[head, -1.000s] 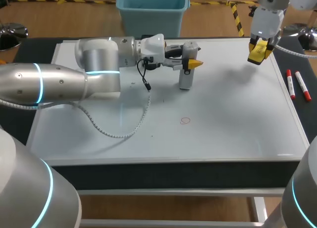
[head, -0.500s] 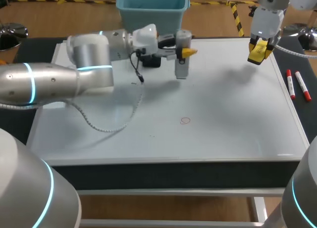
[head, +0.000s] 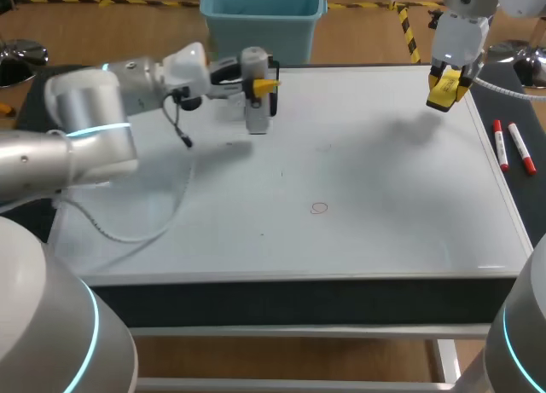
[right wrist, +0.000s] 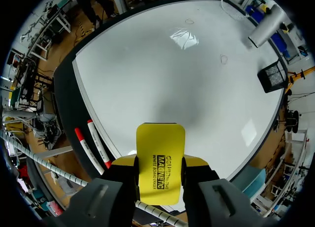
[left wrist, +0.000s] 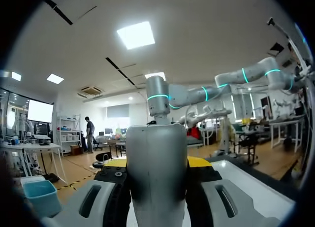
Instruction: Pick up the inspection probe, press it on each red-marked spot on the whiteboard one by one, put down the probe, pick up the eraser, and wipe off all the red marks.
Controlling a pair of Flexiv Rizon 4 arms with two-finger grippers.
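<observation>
My left gripper (head: 260,86) is shut on the grey inspection probe (head: 254,103), held upright over the far left part of the whiteboard (head: 384,222). In the left wrist view the probe (left wrist: 157,178) fills the gap between the yellow-tipped fingers (left wrist: 199,161). A small red circle (head: 319,208) is drawn near the board's middle. Over the far right corner, my right gripper (head: 445,88) is shut on the yellow eraser (right wrist: 160,163). From that wrist, red marks (right wrist: 224,59) and the probe (right wrist: 266,27) show far ahead.
Two red markers (head: 510,146) lie off the board's right edge. A blue bin (head: 263,18) stands behind the table's far edge. A black mesh cup (right wrist: 272,75) sits on the board by the probe. My left arm's cable (head: 128,227) trails over the board's left side.
My left arm has carried the probe leftward and toward the far edge, away from the board's middle. The right arm with the eraser has stayed still.
</observation>
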